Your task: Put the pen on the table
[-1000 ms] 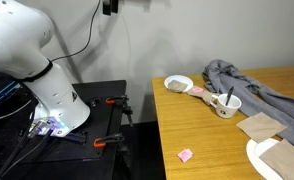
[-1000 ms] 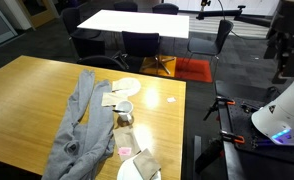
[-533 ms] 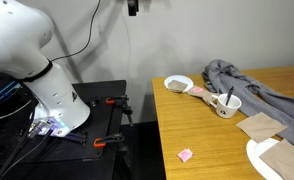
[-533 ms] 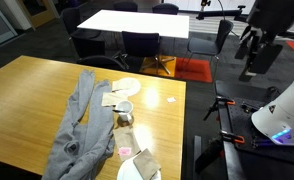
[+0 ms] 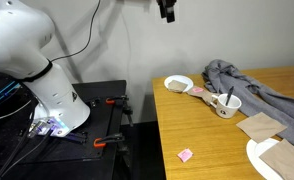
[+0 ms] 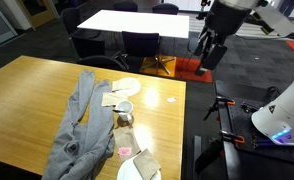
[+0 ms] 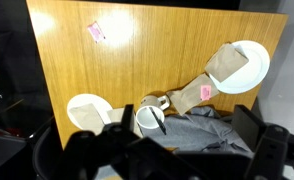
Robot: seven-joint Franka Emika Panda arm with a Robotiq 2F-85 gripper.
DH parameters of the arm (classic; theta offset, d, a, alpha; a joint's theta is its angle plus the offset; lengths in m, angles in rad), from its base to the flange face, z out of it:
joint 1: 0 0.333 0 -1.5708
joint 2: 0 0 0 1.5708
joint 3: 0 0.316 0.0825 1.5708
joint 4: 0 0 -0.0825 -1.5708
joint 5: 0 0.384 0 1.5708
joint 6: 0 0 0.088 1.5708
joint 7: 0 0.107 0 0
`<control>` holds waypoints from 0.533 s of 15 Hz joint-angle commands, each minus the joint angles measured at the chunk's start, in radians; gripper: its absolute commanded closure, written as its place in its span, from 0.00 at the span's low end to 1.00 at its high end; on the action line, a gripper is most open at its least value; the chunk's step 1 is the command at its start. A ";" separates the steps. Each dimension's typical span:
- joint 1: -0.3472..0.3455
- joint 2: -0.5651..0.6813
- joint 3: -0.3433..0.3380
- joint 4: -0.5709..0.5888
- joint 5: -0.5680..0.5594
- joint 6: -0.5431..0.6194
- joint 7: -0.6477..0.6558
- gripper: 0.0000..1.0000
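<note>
Wrist view: the pen (image 7: 159,121), dark and thin, stands tilted in the white cup (image 7: 147,118) at lower centre of frame. It is not yet on the tabletop (image 7: 157,50).

Hand (image 6: 207,52): high in the air at upper right of an exterior view, well apart from the cup. Its fingers look apart and hold nothing.

Task status: nothing done as yet. By my reckoning the reach, grasp, lift-out and laying down are all left.

Surroundings:
- grey cloth (image 7: 202,128), bunched just beside the cup
- small white dish (image 7: 85,110), to the cup's left
- white plate (image 7: 252,62), at right, with a brown paper napkin on it
- pink scrap (image 7: 96,32), at upper left

Obstructions: the cloth crowds the cup on one side. Ample bare wood in the upper middle of the frame would serve for setting down.
</note>
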 commanded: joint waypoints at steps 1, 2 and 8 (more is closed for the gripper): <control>0.000 0.097 -0.047 0.007 -0.025 0.182 -0.098 0.00; 0.004 0.121 -0.061 0.006 -0.013 0.241 -0.117 0.00; 0.011 0.275 -0.113 0.040 0.015 0.454 -0.203 0.00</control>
